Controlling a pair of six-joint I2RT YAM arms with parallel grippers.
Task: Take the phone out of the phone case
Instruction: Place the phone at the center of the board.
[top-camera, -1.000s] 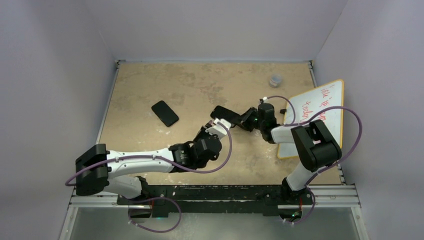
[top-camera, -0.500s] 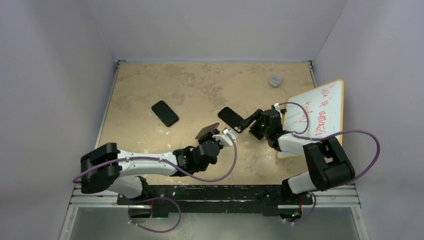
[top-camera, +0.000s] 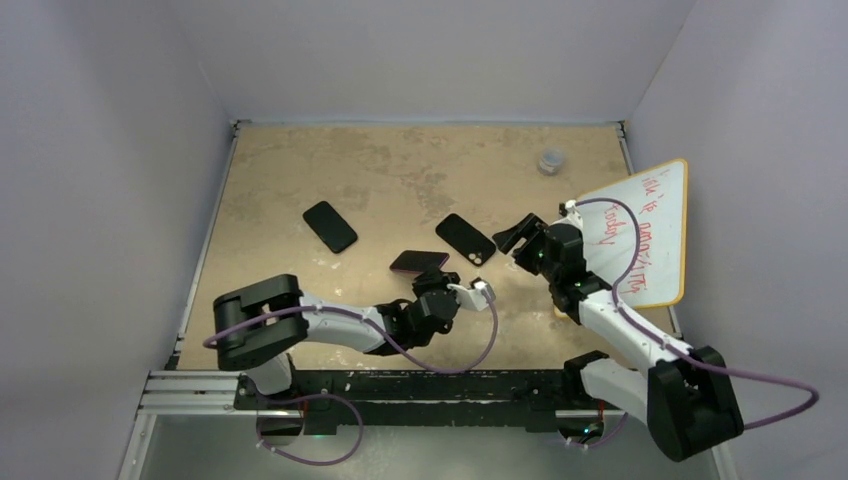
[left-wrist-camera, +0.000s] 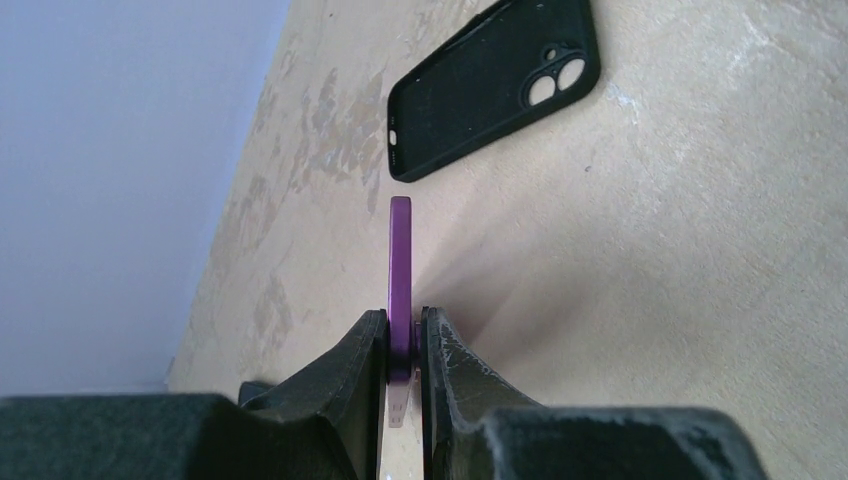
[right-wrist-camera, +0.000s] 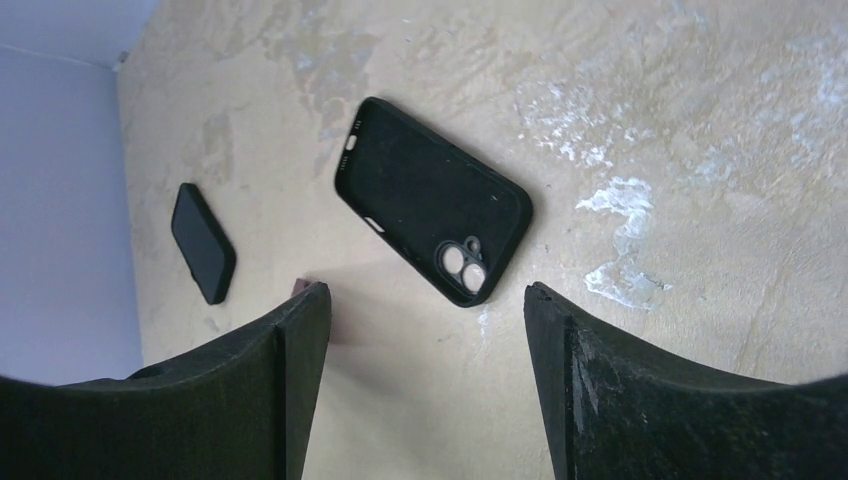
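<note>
Lying on the mottled tan table, the case; left claw pinches phone; right claw gapes empty; lilac walls.

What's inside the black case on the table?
Nothing. The case lies open side up and empty; the table shows through its camera holes. The purple phone is out, pinched in the left gripper. The table right under the case is covered.
</note>
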